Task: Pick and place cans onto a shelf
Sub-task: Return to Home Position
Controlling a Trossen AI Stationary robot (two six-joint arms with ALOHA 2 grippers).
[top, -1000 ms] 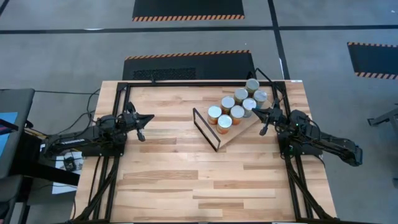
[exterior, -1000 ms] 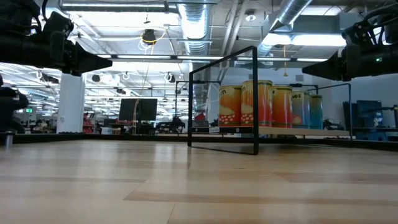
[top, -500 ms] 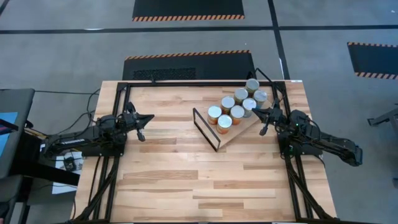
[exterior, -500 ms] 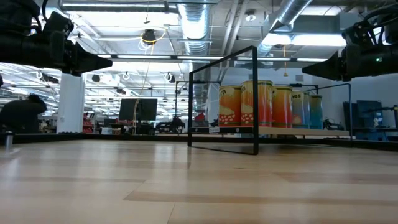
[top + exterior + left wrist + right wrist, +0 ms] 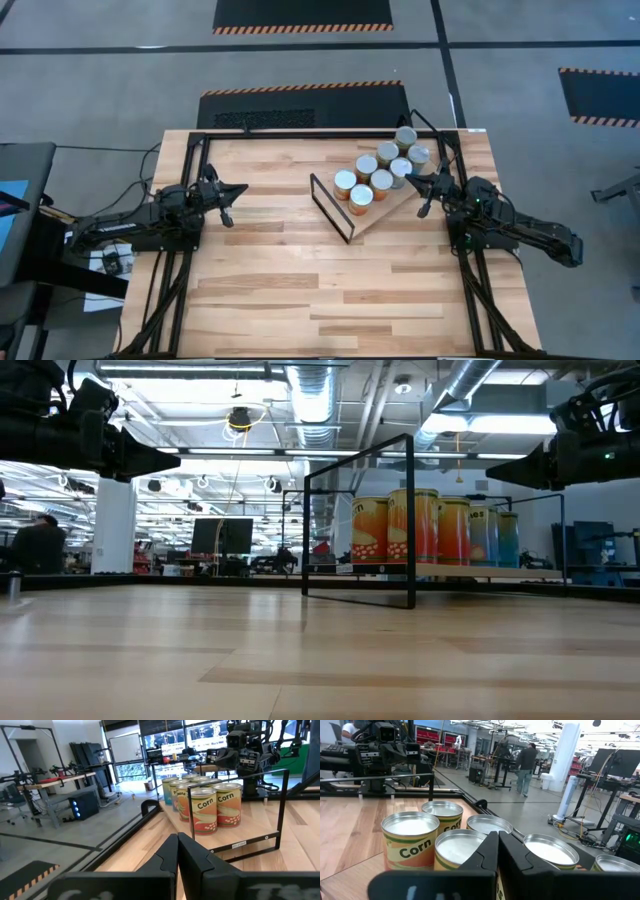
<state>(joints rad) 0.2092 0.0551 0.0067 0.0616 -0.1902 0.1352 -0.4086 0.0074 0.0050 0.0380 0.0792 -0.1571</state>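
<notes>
Left pincer (image 5: 238, 189) is hanging over the desk's (image 5: 300, 290) left part, its fingers (image 5: 170, 855) pressing together on nothing and pointing toward the shelf (image 5: 388, 213). Right pincer (image 5: 412, 180) is hanging just beside the shelf's right side, likewise closed and empty (its tips are meeting in the right wrist view), looking over the can tops. The shelf is lying at an angle on the desk's far right part, its black wire frame (image 5: 331, 207) standing at the end nearer the middle. Eight cans (image 5: 381, 180) are standing upright on the board in two rows of four, packed close; those nearest the frame are showing "Corn" labels.
</notes>
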